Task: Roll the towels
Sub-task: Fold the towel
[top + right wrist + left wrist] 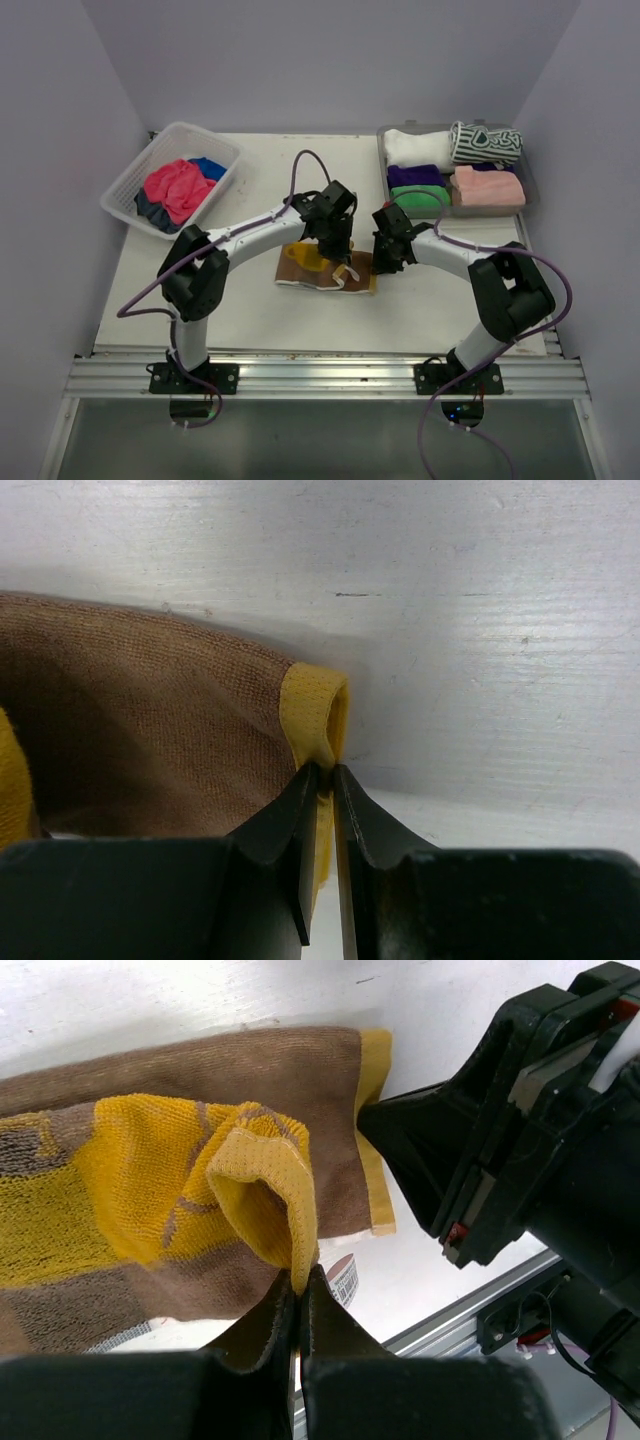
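A yellow-and-brown towel (318, 268) lies folded on the white table between my two arms. My left gripper (300, 1278) is shut on a raised yellow fold of this yellow-and-brown towel (180, 1180), and sits over it (340, 248) in the top view. My right gripper (325, 770) pinches the yellow hem at the corner of the same towel (150, 720), at its right end (385, 262). Rolled towels, white (415, 148), striped (485, 143), purple (415, 176), green (420, 197) and pink (488, 188), fill the grey tray (533, 190).
A white lattice basket (135, 175) at the back left holds loose pink (172, 188) and blue (208, 167) towels. The aluminium rail (320, 375) runs along the near table edge. Purple cables (300, 170) loop over both arms.
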